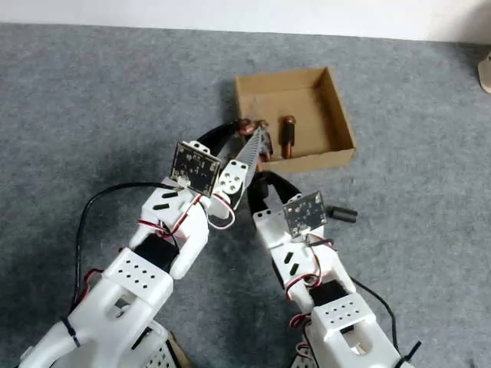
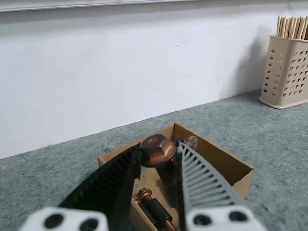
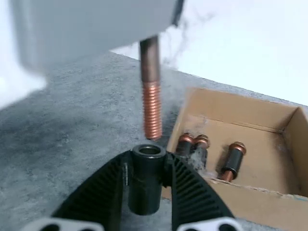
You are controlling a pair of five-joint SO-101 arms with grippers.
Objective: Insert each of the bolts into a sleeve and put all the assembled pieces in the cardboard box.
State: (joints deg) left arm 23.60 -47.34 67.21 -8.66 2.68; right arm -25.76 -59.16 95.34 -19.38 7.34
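Left tool clamped on bolt head, thread hanging over upright sleeve pinched in right tool so it can drop in; cardboard box near tabletop's far edge.

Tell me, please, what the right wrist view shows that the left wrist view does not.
Right wrist view: the right gripper shut on an upright black sleeve, with the bolt hanging threaded tip down just above its opening.
Left wrist view: the left gripper clamping the bolt's hex head, and a beige stick holder by the wall.
Both: the bolt, the cardboard box with assembled pieces inside, three in the right wrist view and two in the left, and the grey table cover.
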